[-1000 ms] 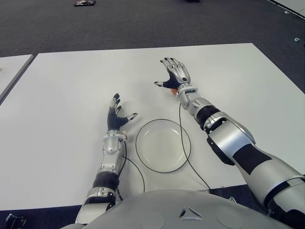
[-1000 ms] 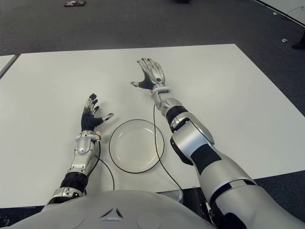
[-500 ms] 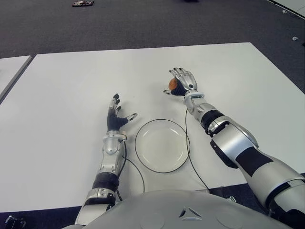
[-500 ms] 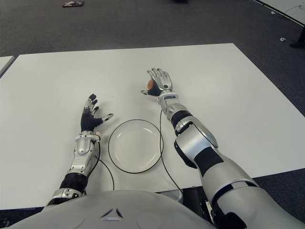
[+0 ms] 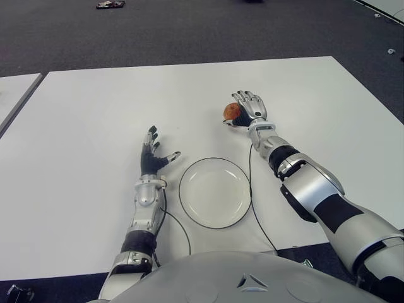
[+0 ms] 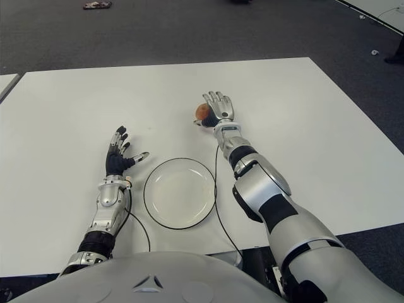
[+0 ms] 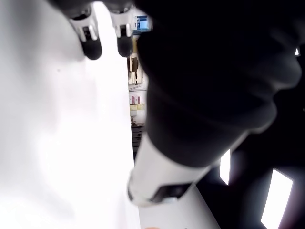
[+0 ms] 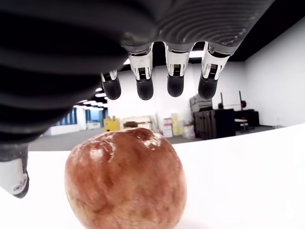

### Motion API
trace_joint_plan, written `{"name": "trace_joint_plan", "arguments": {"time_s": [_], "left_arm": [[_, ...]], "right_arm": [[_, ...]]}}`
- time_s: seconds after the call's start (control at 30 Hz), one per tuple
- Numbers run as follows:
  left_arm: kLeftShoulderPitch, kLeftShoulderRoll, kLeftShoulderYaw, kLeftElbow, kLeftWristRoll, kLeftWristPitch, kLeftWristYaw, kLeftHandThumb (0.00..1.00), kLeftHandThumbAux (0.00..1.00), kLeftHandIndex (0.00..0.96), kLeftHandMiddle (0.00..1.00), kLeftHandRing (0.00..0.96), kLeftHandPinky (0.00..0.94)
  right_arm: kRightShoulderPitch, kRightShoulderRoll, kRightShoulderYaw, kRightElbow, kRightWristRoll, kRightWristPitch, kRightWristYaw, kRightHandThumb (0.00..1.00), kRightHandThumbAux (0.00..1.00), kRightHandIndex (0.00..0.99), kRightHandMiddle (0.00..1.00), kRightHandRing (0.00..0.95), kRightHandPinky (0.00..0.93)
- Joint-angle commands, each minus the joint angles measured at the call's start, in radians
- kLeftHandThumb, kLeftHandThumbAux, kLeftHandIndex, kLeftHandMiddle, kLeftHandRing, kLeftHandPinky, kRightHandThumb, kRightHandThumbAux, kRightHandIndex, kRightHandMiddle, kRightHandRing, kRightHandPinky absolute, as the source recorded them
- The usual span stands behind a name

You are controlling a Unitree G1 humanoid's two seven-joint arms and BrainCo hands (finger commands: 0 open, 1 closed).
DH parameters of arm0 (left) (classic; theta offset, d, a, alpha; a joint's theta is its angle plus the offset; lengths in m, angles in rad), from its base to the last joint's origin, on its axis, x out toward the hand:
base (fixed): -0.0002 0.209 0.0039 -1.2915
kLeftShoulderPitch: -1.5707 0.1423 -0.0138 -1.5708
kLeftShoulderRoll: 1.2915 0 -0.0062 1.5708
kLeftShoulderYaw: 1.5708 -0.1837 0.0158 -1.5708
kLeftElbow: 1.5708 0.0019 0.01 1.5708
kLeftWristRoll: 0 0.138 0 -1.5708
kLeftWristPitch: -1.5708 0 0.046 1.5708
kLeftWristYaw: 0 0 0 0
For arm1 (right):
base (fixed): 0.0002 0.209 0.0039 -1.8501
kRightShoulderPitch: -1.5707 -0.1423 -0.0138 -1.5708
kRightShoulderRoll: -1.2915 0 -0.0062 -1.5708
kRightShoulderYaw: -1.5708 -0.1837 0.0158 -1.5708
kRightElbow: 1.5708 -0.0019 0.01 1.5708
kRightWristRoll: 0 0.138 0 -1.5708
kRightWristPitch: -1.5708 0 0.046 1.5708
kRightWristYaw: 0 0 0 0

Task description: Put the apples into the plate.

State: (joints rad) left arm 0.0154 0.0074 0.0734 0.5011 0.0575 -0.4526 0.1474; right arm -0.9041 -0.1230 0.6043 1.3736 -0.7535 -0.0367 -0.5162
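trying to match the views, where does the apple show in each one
Left eye view: apple beyond the plate, at the right hand.
Right eye view: same place, apple left of the right hand.
Left wrist view: just a sliver at the bottom edge.
Right wrist view: apple fills the lower middle, under the fingertips.
Shared landmark: right hand.

Head stereo pair downward (shared table point(image 5: 95, 126)); close wrist views.

A white table point(image 5: 88, 126) stands on dark carpet point(image 5: 189, 31), a second table point(image 5: 12, 88) beside it
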Motion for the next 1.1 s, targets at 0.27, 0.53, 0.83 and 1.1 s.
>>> {"name": "trace_joint_plan", "arguments": {"time_s": [0.27,0.53,0.83,1.1], "left_arm": [[0.017,0.004,0.004,-0.025,0.003,0.030,0.005,0.000,0.423,0.000,0.036,0.027,0.045],[0.021,0.004,0.004,-0.030,0.005,0.032,0.007,0.000,0.423,0.000,0.036,0.025,0.038],[0.019,0.004,0.002,-0.020,0.006,0.021,0.005,0.000,0.425,0.000,0.033,0.023,0.038],[0.020,0.003,-0.001,-0.021,0.013,0.025,0.010,0.000,0.424,0.000,0.032,0.021,0.031]], "right_arm": [[0.024,-0.001,-0.004,0.013,-0.002,0.027,0.036,0.142,0.503,0.000,0.000,0.000,0.000],[0.033,0.004,-0.001,0.015,-0.004,0.027,0.055,0.135,0.506,0.000,0.000,0.000,0.000],[0.036,0.018,0.004,0.018,-0.007,0.028,0.081,0.129,0.504,0.000,0.000,0.000,0.000],[0.036,0.039,0.008,0.020,-0.010,0.027,0.092,0.129,0.496,0.000,0.000,0.000,0.000]]}}
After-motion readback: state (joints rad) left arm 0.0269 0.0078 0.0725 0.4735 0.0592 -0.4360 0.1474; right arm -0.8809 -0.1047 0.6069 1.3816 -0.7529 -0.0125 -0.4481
